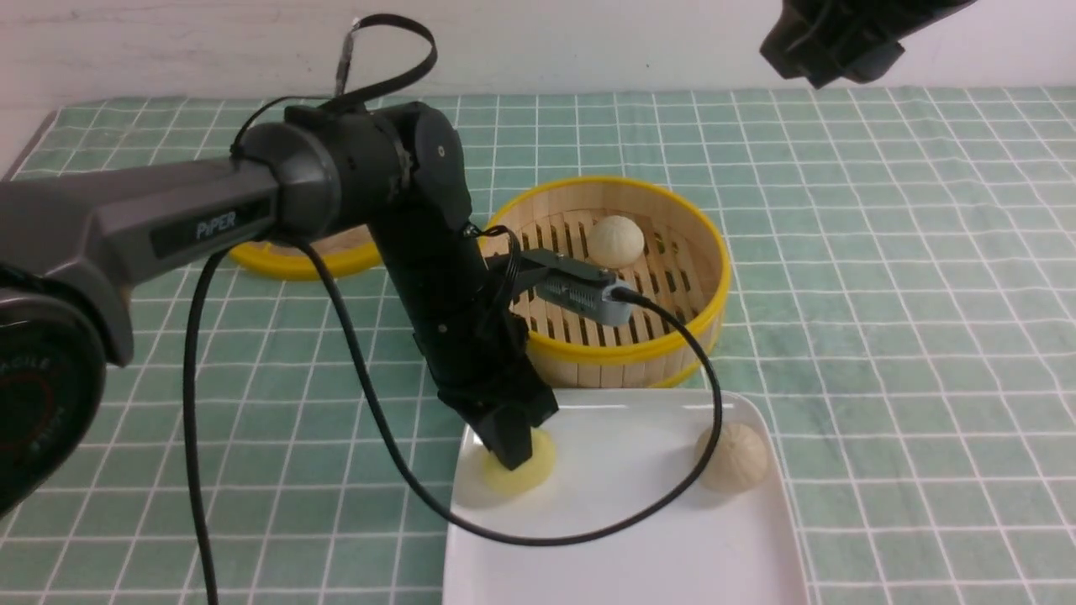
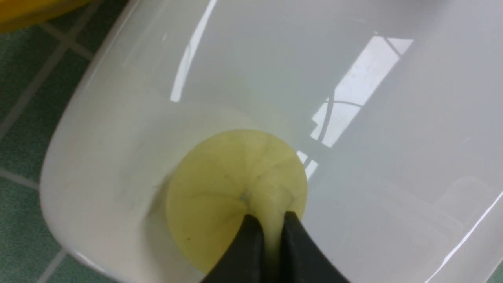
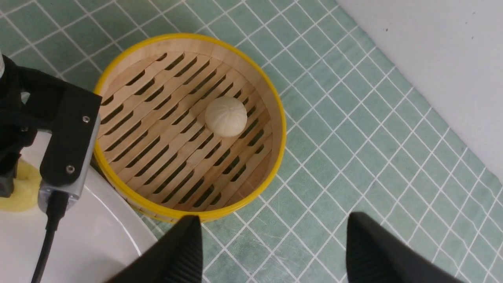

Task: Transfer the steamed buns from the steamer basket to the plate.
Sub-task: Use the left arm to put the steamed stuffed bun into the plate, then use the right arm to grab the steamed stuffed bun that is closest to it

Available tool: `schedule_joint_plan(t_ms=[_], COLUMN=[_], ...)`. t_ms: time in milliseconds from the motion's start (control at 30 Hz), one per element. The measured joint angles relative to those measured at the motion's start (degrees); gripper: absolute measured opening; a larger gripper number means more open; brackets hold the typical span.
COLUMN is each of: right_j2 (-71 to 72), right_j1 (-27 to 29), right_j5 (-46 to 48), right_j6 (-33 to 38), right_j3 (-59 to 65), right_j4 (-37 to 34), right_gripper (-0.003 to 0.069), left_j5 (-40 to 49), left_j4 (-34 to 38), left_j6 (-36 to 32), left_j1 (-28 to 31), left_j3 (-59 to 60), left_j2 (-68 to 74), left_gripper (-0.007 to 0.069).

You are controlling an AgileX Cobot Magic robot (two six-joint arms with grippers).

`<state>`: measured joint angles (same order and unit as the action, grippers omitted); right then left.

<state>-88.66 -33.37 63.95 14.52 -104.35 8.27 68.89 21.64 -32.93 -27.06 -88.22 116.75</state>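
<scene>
Front view: left tool [image 1: 513, 454] pinches yellow bun [image 1: 528, 481], half hiding it; right tool [image 3: 273, 236], cropped, stands open.

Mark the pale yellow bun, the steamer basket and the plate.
pale yellow bun [image 2: 212, 184]: left wrist view, its pleated top.
steamer basket [image 3: 196, 46]: right wrist view, its inner wooden wall.
plate [image 1: 639, 571]: front view, its bare floor.

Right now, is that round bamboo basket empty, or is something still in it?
Not empty. One cream bun sits on the slatted floor of the steamer basket; nothing else lies inside.
</scene>
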Motion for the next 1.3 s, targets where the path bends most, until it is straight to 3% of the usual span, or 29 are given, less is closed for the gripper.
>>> schedule_joint_plan(t_ms=[167, 267, 367, 400, 467, 567, 700, 900, 1067, 1300], right_j2=[0.00, 0.00, 0.00, 0.00, -0.20, -0.91, -1.81, -4.29, -10.01, -18.12], right_j1=[0.00, 0.00, 0.00, 0.00, 0.00, 0.00, 0.00, 0.18, 2.45, 7.82], right_j5=[0.00, 0.00, 0.20, 0.23, 0.91, 1.50, 1.41, -0.86, -4.14, -12.76], right_j6=[0.00, 0.00, 0.00, 0.00, 0.00, 0.00, 0.00, -1.07, -1.07, -1.26], right_j3=[0.00, 0.00, 0.00, 0.00, 0.00, 0.00, 0.00, -0.06, -0.10, -0.10], right_j4=[0.11, 0.16, 0.39, 0.39, 0.39, 0.58, 0.77, 0.99, 0.94, -3.65], right_gripper=[0.0484, 0.0484, 0.0484, 0.0484, 0.0484, 0.0484, 0.0484, 0.0467, 0.0449, 0.0443], left_j5=[0.00, 0.00, 0.12, 0.12, 0.25, 0.25, 0.39, 1.51, 2.32, 2.32], left_j4=[0.00, 0.00, 0.00, 0.00, -0.09, -0.25, -0.25, -0.25, -1.01, -9.48], left_j6=[0.00, 0.06, 0.84, 0.92, 2.43, 5.10, 8.36, 15.46, 20.26, 25.34], left_j1=[0.00, 0.00, 0.00, 0.00, 0.00, 0.00, 0.00, 0.00, 0.00, -0.05], left_j3=[0.00, 0.00, -0.06, -0.06, -0.80, -3.56, -8.99, -21.61, -24.65, -24.78], left_j2=[0.00, 0.00, -0.05, -0.10, -0.64, -2.35, -5.50, -14.17, -20.84, -30.53], left_gripper=[0.0084, 0.0201, 0.0379, 0.0379, 0.0507, 0.0591, 0.0606, 0.0526, 0.0510, 0.0505])
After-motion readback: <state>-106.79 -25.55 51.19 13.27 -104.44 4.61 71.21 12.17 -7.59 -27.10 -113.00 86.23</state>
